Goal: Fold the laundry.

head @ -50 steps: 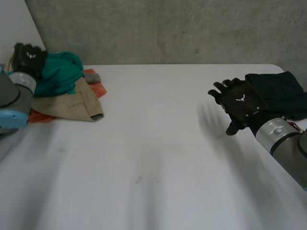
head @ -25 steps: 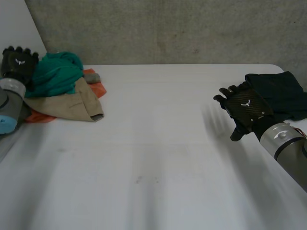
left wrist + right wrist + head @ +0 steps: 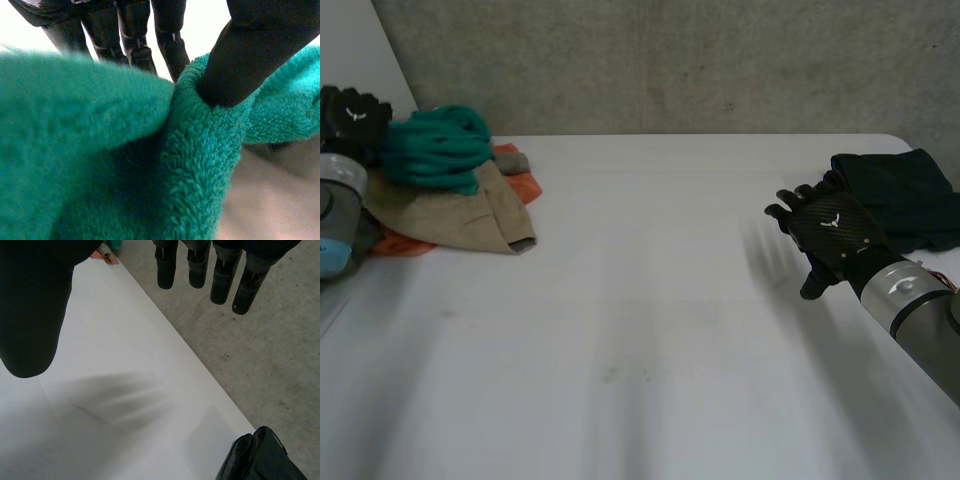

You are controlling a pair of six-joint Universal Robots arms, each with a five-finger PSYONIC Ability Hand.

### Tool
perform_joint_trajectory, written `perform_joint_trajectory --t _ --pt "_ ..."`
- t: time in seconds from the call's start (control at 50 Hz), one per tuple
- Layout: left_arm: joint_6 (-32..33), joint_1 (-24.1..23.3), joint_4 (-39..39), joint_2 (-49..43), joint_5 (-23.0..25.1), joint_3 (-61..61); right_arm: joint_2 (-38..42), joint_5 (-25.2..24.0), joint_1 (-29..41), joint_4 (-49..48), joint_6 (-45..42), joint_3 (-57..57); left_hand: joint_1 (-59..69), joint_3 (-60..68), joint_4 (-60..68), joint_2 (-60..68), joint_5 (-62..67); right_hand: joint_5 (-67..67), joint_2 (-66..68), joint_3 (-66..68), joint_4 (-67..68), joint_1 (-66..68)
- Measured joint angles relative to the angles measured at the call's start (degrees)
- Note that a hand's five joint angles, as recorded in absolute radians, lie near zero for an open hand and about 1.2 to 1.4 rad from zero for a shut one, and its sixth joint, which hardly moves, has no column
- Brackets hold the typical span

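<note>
On the clothes pile (image 3: 470, 215), left robot hand (image 3: 350, 120) seemingly pinches the green towel (image 3: 435, 150); right robot hand (image 3: 830, 235) — fingers (image 3: 222, 282) spread.

Left hand (image 3: 353, 122) pinches the green towel (image 3: 435, 150); right hand (image 3: 832, 235) hovers, fingers straight.

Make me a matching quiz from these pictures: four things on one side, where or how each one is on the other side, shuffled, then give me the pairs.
Things
1. green towel
2. tan garment
3. dark cloth
4. right robot hand

Places or states
A. open, holding nothing, over the white table
B. pinched by the left robot hand
C. lying near the table's far right corner
D. under the green towel, with an orange cloth showing at its edges

Pairs: 1-B, 2-D, 3-C, 4-A
</note>
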Motion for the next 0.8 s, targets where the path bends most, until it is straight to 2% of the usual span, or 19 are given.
perform_joint_trajectory --t 0.2,0.34,0.4,0.42,0.44,0.46,0.5,0.52,0.58,0.62,0.64,0.66,0.68,0.74,0.76,0.8 --pt "-8.3 -4.8 0.8 8.7 -0.5 -1.7 0.0 0.0 0.0 -0.1 0.0 0.0 0.0 0.6 0.2 0.4 0.0 0.0 0.0 0.0 0.0 0.0" --pt "-21.7 -12.6 -0.3 18.9 -0.5 -3.8 -0.1 0.9 -0.5 -0.2 0.3 -0.3 0.2 0.6 0.2 0.5 0.0 0.0 0.0 0.0 0.0 0.0" --pt "-23.9 -14.2 -0.8 20.4 -0.4 -4.8 -0.1 1.3 -0.7 -0.2 0.4 -0.4 0.3 0.6 0.2 0.6 0.0 0.0 0.0 0.0 0.0 0.0" --pt "-29.6 -19.1 -2.7 24.5 0.3 -8.8 -0.2 2.9 -1.4 -0.3 0.7 -0.8 0.3 0.7 0.2 0.7 0.0 0.0 0.0 0.0 0.0 0.0" --pt "-31.7 -21.3 -3.6 26.0 0.7 -10.8 -0.2 3.6 -1.6 -0.3 0.9 -1.0 0.3 0.7 0.2 0.7 0.0 0.0 0.0 0.0 0.0 0.0" --pt "-31.7 -21.3 -3.6 26.0 0.7 -10.8 -0.2 3.6 -1.6 -0.3 0.9 -1.0 0.3 0.7 0.2 0.7 0.0 0.0 0.0 0.0 0.0 0.0" --pt "-35.8 -26.4 -5.7 28.4 2.6 -15.8 -0.3 5.0 -1.9 -0.3 1.1 -1.4 0.3 0.7 0.2 0.7 0.0 0.0 0.0 0.0 0.0 0.0" --pt "-35.8 -26.4 -5.7 28.4 2.6 -15.8 -0.3 5.0 -1.9 -0.3 1.1 -1.4 0.3 0.7 0.2 0.7 0.0 0.0 0.0 0.0 0.0 0.0" --pt "-40.2 -34.4 -8.3 28.4 7.1 -23.0 -0.3 6.5 -2.1 -0.2 1.2 -2.0 0.2 0.6 0.0 0.4 -0.1 0.0 0.0 0.0 0.0 0.0" --pt "-41.4 -38.1 -9.1 27.3 9.4 -25.3 -0.3 6.8 -2.1 -0.2 1.2 -2.2 -7.3 -7.6 -8.5 -8.7 -6.9 0.0 0.0 0.0 0.0 0.0" --pt "-41.8 -39.3 -9.3 26.8 10.2 -26.0 -0.3 6.9 -2.1 -0.2 1.2 -2.2 -15.0 -14.5 -15.5 -14.7 -13.7 0.0 0.0 0.0 0.0 0.0" --pt "-42.1 -40.4 -9.4 26.4 10.9 -26.5 -0.3 6.9 -2.1 -0.2 1.2 -2.2 -32.3 -29.7 -31.1 -30.2 -29.2 0.0 0.0 0.0 0.0 0.0" --pt "-42.2 -40.9 -9.5 26.2 11.3 -26.8 -0.3 6.9 -2.1 -0.1 1.2 -2.2 -35.9 -34.3 -34.6 -34.9 -32.7 0.0 0.0 0.0 0.0 0.0" --pt "-42.7 -42.5 -9.5 25.3 12.3 -27.4 -0.3 6.9 -2.0 -0.1 1.2 -2.2 -35.9 -34.3 -34.6 -34.9 -32.7 0.0 0.0 0.0 0.0 0.0" --pt "-42.9 -42.5 -9.3 24.9 12.6 -27.3 -0.3 6.8 -1.9 0.0 1.2 -2.2 -48.5 -50.8 -52.7 -51.4 -50.0 0.0 0.0 0.0 0.0 0.0" --pt "-42.9 -41.7 -9.2 25.2 12.0 -27.0 -0.3 6.7 -1.8 0.1 1.3 -2.2 -48.5 -51.9 -53.5 -52.0 -50.8 0.0 0.0 0.0 0.0 0.0"
